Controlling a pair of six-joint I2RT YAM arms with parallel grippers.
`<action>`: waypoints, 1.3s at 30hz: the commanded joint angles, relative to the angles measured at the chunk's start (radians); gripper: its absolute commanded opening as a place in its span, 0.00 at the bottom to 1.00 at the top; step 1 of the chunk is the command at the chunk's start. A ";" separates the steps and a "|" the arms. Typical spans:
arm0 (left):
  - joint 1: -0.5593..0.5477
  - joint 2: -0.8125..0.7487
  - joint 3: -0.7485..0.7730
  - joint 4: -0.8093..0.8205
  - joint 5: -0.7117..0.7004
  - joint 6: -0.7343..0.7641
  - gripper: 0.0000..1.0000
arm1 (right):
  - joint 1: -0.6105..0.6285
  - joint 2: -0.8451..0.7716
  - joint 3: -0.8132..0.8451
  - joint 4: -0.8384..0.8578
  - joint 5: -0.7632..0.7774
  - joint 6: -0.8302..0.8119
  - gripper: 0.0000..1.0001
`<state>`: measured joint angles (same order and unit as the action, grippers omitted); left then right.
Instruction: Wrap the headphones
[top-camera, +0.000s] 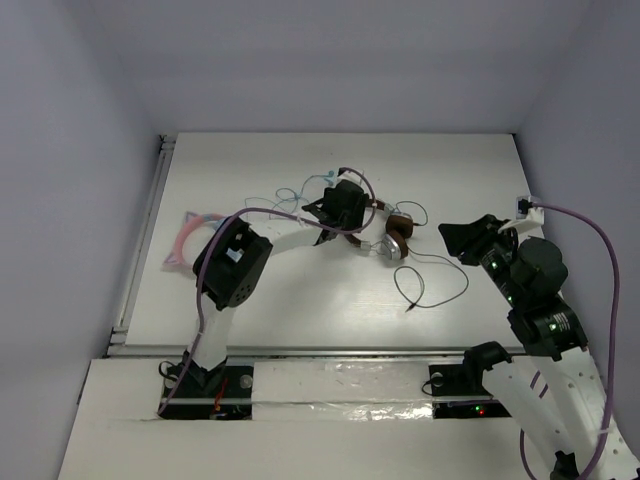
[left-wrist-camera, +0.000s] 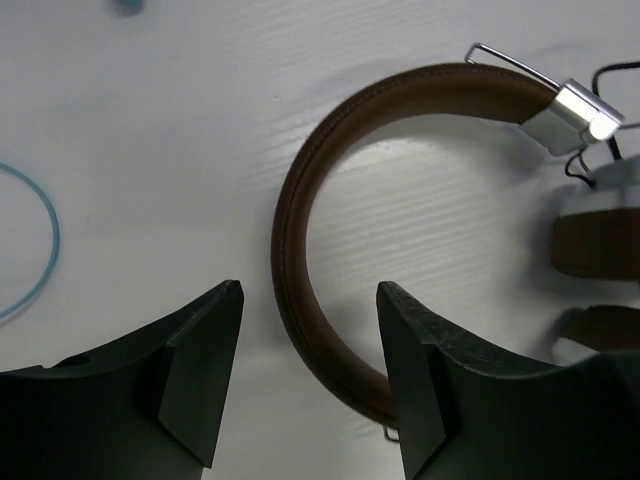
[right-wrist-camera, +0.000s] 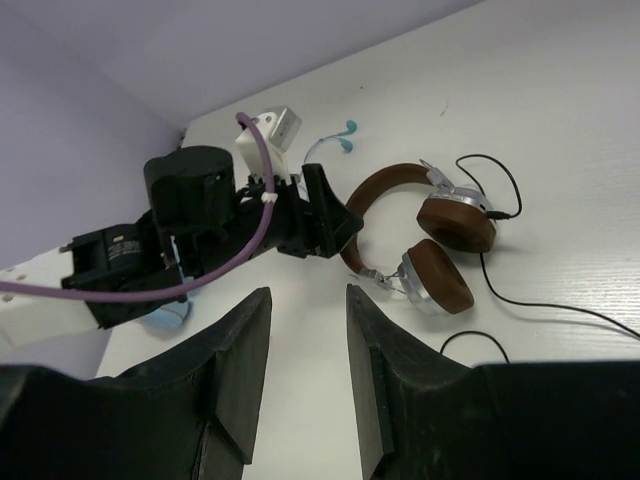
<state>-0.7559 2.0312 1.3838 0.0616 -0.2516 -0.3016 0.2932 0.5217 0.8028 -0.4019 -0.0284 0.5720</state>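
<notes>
The headphones (top-camera: 398, 240) lie on the white table with their brown headband (left-wrist-camera: 290, 230) flat and their brown ear pads (right-wrist-camera: 445, 275) on silver cups. Their thin black cable (top-camera: 435, 290) loops loosely toward the front. My left gripper (left-wrist-camera: 308, 288) is open just above the headband, one finger on each side of the band, gripping nothing; it also shows in the top view (top-camera: 358, 222). My right gripper (right-wrist-camera: 307, 292) is open and empty, held above the table to the right of the headphones (top-camera: 452, 238).
Thin light-blue earbuds (top-camera: 290, 195) lie tangled behind the left gripper; their wire (left-wrist-camera: 45, 250) runs by its left finger. Pink-and-blue headphones (top-camera: 190, 240) lie at the table's left edge. Walls close in the back and sides.
</notes>
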 joint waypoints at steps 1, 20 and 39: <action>0.023 0.043 0.083 -0.023 -0.021 0.038 0.53 | -0.005 -0.008 0.001 0.044 -0.034 -0.017 0.42; 0.032 0.167 0.170 -0.005 0.067 0.068 0.36 | -0.005 -0.006 -0.007 0.054 -0.051 -0.008 0.42; 0.138 -0.329 0.093 -0.161 0.164 0.058 0.00 | -0.005 0.060 -0.083 0.233 -0.208 0.058 0.00</action>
<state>-0.6533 1.9175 1.4437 -0.0971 -0.1219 -0.2241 0.2932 0.5602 0.7319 -0.3016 -0.1619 0.6071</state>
